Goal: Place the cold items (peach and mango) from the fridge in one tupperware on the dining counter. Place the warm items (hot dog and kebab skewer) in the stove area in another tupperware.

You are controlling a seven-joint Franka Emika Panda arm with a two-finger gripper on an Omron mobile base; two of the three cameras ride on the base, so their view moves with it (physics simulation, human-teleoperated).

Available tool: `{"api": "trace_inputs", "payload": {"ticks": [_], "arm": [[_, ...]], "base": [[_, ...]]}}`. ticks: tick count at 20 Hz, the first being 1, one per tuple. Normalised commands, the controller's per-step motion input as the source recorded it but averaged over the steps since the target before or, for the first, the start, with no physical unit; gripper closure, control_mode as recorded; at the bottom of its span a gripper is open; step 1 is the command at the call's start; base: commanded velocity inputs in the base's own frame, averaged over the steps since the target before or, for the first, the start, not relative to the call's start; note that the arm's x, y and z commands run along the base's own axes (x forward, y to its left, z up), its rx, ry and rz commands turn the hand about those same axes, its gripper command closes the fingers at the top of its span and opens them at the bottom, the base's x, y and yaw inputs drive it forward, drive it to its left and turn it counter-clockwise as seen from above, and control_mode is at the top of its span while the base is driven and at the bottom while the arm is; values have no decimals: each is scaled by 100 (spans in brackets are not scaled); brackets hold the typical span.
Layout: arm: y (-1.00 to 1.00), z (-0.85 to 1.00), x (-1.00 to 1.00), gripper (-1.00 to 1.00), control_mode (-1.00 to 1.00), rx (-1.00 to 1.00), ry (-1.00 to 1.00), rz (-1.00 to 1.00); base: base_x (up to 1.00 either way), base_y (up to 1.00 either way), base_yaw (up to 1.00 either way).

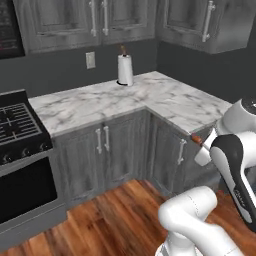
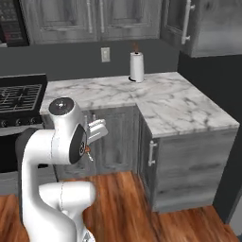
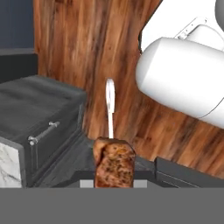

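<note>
Browned, crusty kebab skewer [image 3: 113, 164] with thin pale stick sits clamped in the gripper [image 3: 114, 183] above plank flooring.

Brown kebab skewer [image 3: 114, 164], grey-veined white marble counter [image 1: 150, 100], reddish-brown wood floor [image 1: 115, 215]

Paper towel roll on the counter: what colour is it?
White, the paper towel roll has a dark holder tip; the right base view shows it best.

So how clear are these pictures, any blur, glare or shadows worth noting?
Left base view: flat, even light, soft overall, no glare on the marble counter. Right base view: the same, with a faint shadow under the paper towel roll. Hand view: the kebab skewer looks grainy close up.
</note>
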Motion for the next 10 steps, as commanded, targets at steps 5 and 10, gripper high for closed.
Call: {"api": "trace_inputs", "payload": {"ticks": [5,10], "arm": [[0,0,0,100,100,0,0,0],[0,0,0,100,100,0,0,0]], "base": [[-100,-57,-28],[-98,-55,-19]]}}
